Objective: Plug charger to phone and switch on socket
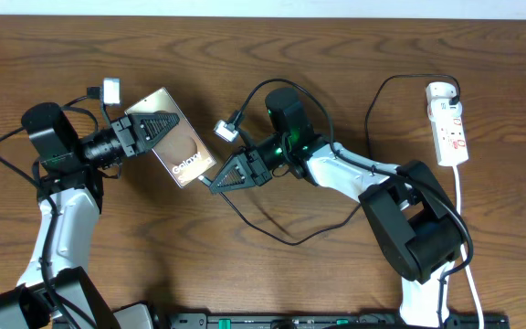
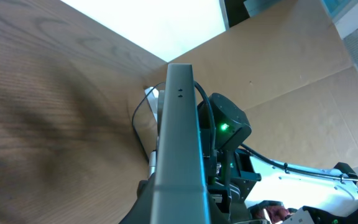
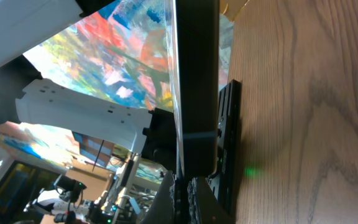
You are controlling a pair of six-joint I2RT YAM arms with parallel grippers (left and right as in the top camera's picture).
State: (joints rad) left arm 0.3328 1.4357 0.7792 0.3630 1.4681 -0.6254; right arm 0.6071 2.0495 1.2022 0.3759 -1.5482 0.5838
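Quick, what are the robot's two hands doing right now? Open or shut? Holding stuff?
Left gripper: shut on the phone.
Right gripper: shut, at the phone's edge, apparently on the charger tip; the tip itself just pokes out of the fingers.

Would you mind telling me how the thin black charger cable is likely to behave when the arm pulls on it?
The thin black charger cable looks floppy: it lies in loose loops on the wooden table. It would probably trail and drag, perhaps snagging the right gripper.
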